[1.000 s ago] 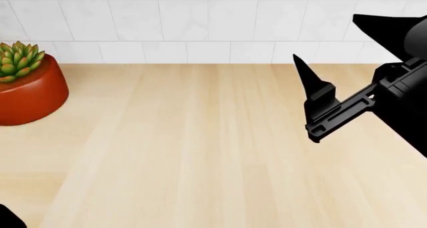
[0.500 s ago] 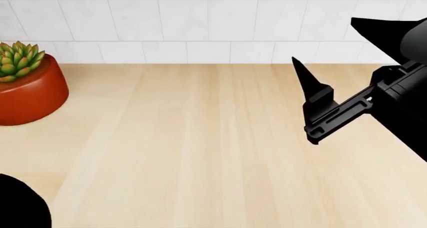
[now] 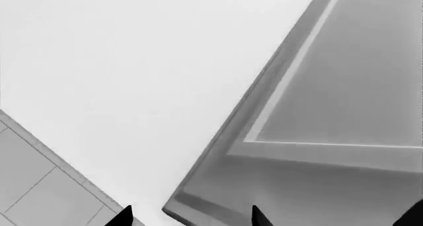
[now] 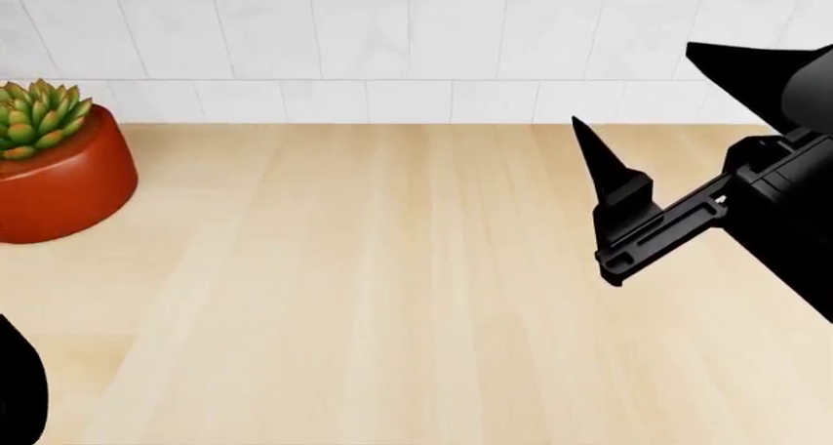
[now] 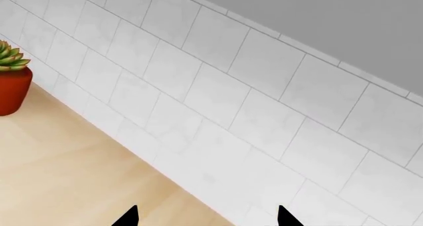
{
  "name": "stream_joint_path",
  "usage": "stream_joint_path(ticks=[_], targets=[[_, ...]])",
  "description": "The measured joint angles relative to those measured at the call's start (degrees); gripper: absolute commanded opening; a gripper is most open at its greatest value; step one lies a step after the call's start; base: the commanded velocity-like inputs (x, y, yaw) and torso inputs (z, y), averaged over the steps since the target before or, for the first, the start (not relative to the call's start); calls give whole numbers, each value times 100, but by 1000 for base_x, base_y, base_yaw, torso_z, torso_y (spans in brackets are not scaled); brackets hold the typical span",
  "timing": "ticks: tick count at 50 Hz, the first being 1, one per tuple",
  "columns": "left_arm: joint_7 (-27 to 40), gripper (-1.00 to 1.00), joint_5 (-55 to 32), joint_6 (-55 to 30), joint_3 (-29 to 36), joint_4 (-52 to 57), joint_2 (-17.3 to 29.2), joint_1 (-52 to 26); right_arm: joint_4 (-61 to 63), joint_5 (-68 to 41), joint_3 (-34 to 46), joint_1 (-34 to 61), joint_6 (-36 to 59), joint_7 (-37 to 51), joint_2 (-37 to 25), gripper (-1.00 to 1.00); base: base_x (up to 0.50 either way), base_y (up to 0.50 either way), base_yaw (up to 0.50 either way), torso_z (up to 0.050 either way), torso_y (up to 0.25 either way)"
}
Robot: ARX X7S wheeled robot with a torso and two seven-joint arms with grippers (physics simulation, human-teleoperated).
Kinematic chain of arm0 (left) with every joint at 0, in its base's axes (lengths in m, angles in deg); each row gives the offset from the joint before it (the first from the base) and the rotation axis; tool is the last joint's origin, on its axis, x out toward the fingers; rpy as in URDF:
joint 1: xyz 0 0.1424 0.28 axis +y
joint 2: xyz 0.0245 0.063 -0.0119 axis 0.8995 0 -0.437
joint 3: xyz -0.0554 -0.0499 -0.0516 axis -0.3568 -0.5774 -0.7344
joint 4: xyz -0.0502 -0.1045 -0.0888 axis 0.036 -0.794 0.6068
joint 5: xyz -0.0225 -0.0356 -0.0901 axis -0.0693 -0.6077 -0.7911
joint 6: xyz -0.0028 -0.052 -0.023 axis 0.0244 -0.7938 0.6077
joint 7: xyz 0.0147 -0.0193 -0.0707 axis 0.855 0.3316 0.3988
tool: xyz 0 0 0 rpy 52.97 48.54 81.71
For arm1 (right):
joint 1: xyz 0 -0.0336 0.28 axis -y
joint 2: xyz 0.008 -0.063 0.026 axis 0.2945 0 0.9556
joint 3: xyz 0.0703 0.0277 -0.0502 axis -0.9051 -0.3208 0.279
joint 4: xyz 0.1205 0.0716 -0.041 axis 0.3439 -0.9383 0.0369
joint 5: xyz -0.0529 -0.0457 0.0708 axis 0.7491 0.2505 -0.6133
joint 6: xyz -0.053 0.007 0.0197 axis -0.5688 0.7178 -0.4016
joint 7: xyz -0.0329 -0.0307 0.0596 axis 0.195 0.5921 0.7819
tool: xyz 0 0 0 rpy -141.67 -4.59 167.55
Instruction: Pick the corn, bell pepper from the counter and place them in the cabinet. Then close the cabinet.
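Neither the corn nor the bell pepper shows in any view. The light wood counter [image 4: 390, 289] lies bare below my right gripper [image 4: 634, 86], which hovers open at the right with nothing between its fingers. In the right wrist view that gripper [image 5: 206, 217] faces the tiled wall and the counter [image 5: 59, 176]. My left gripper [image 3: 191, 217] is open and empty, pointing up at a grey panelled cabinet door [image 3: 343, 87] seen from below. Only a dark part of the left arm [image 4: 16, 386] shows in the head view.
A red-orange pot with a green succulent [image 4: 53, 172] stands at the counter's back left, also seen as the pot [image 5: 10, 84] in the right wrist view. A white tiled wall [image 4: 390, 45] closes the back. A grey cabinet underside [image 5: 330, 18] hangs above the tiles.
The dark left arm at the head view's bottom left rose into view, then drew back towards the edge. The head view shifted slightly. The right gripper barely moved.
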Motion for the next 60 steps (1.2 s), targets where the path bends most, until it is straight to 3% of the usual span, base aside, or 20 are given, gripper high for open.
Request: stream_joint_path(ticks=[11, 29, 60], targets=[[552, 100, -104, -609, 744, -228, 41, -671, 25, 89, -8, -144, -81, -41, -16, 100, 0, 0, 0, 9, 1], [-1263, 100, -710, -683, 1286, -1471, -605, -2082, 92, 186, -80, -418, -227, -88, -60, 100, 0, 0, 0, 2, 1], [-2258, 100, -69, -1278, 2051, -2563, -651, -2805, 106, 321, -80, -649, -389, -147, -109, 100, 1, -1, -1, 1, -1]])
